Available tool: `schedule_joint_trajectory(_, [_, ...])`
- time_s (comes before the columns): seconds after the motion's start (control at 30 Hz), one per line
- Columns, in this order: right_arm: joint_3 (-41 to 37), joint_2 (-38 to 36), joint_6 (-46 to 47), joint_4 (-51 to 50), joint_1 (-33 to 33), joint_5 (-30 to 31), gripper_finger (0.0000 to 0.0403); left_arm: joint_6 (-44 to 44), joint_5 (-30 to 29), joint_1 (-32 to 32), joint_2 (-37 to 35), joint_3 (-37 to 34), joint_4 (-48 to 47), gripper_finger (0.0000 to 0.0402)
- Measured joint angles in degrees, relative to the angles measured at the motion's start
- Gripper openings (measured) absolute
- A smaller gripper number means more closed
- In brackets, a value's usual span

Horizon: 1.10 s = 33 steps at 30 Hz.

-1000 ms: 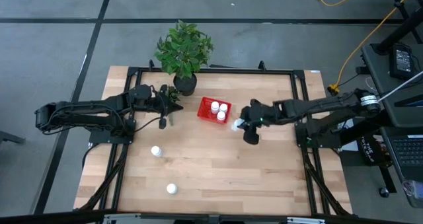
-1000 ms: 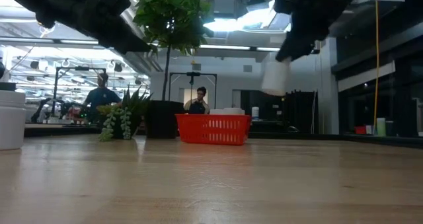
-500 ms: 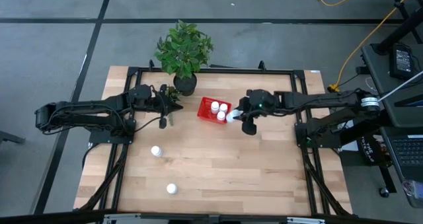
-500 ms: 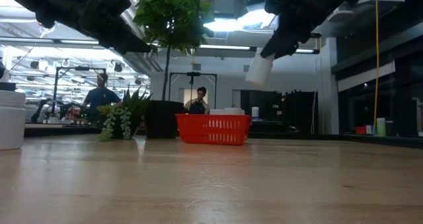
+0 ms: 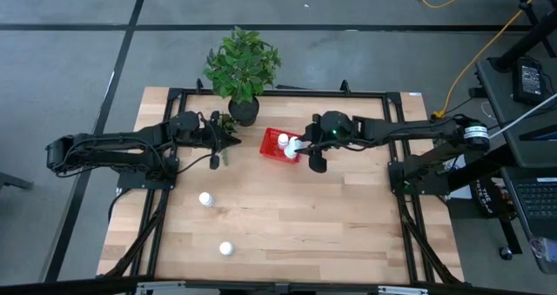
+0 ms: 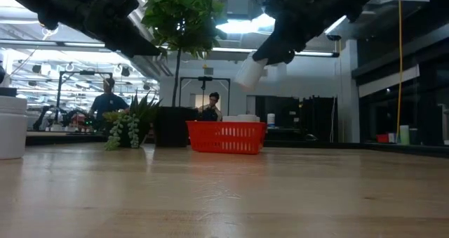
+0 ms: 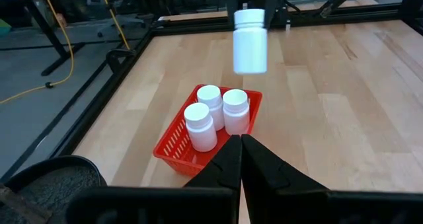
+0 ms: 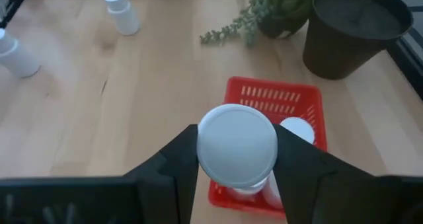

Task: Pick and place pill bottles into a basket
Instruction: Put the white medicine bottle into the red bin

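High view is showing the wooden table lying under both dark arms, with a leafy plant in a black pot standing at its far edge. Left of the pot, the left gripper is waiting with its fingers pressed together, holding nothing, well apart from the bottles. Right of the pot, the red basket is sitting on the wood, and three white bottles are standing upright in it, caps up, touching one another. Over the basket's right end, the right gripper is hanging in the air with its fingers partly spread and clamped on the sides of a fourth bottle. In the low view that bottle is tilting, its long axis slanting with the lower end toward the picture's left, clear of the basket rim; which end is the cap cannot be told there. In the left wrist view its cap is sitting at the top. Two more bottles are standing upright on the bare wood nearer the front, one in front of the left arm and one closer to the front edge, well apart from the basket.
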Motion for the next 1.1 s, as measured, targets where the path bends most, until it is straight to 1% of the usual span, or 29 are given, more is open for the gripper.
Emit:
schedule_joint_trajectory(0.07, [1.6,1.3,-0.2,0.0,-0.8,-0.1,0.0153,0.0,0.0,0.0,0.0,0.0,0.0,0.0001])
schedule_joint_trajectory(0.33, [10.2,8.0,-4.7,-5.6,-2.3,-0.9,0.0153,0.0,0.0,0.0,0.0,0.0,0.0,0.0001])
schedule_joint_trajectory(0.4, [12.2,10.0,-4.9,-7.6,-2.8,-0.9,0.0153,0.0,0.0,0.0,0.0,0.0,0.0,0.0001])
schedule_joint_trajectory(0.57, [20.4,15.7,-6.6,-15.6,-4.0,-0.8,0.0153,0.0,0.0,0.0,0.0,0.0,0.0,0.0001])
schedule_joint_trajectory(0.67, [23.9,18.1,-7.6,-18.4,-4.0,-0.9,0.0153,0.0,0.0,0.0,0.0,0.0,0.0,0.0001])
schedule_joint_trajectory(0.93, [25.0,21.2,-7.7,-19.2,-4.0,-0.6,0.0157,0.0,0.0,0.0,0.0,0.0,0.0,0.0001])
schedule_joint_trajectory(1.1, [25.1,22.8,-10.3,-18.7,-3.4,-0.5,0.0154,0.0,0.0,0.0,0.0,0.0,0.0,0.0001])
